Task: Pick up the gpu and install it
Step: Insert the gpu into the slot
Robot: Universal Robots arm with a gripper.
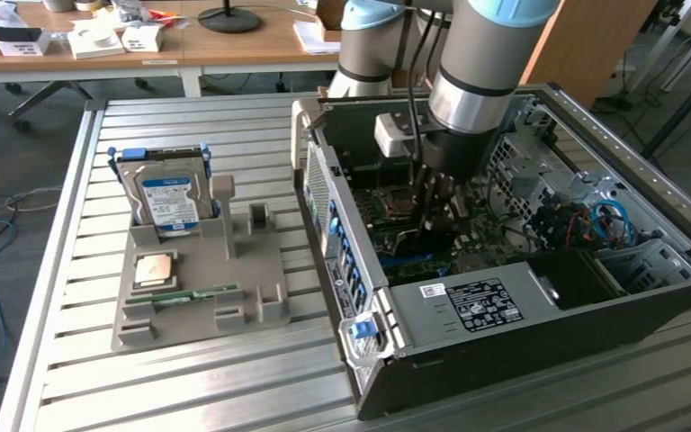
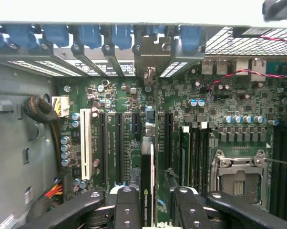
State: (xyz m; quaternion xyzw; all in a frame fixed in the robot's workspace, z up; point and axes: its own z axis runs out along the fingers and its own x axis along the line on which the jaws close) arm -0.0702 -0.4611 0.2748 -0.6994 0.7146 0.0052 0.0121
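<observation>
Slatted metal forms the worktop (image 1: 69, 270), and behind it stands a wooden desk (image 1: 237, 45) strewn with small items. Largest on the worktop is the open computer case (image 1: 633, 297), lying on its side with its motherboard (image 2: 243, 100) exposed; the robot arm (image 1: 478, 63) reaches down into the case from above. Beside the case, toward the exterior view's left, sits a grey parts holder (image 1: 201, 297) that carries a hard drive (image 1: 168, 200) standing upright, a processor chip (image 1: 156, 269) and a narrow memory stick (image 1: 183, 295). Inside the case the pincer (image 2: 153, 210) is part open around the gpu (image 2: 148, 191), its fingers (image 2: 128, 205) flanking the card's upper edge; the card stands edge-on on the motherboard, in one of the long black expansion slots (image 2: 144, 138) that lie between the white slot (image 2: 85, 143) and the memory banks (image 2: 193, 152). The rear bracket openings with blue latches (image 2: 91, 36) run along the case wall beyond the slots. The step in hand appears to be release: insertion is done and the card is in the slot, though whether its edge connector is fully home cannot be told. Seating it called for the card to stay square to the slot, with its metal end lined up on the bracket opening, and for a straight, even press toward the motherboard.
</observation>
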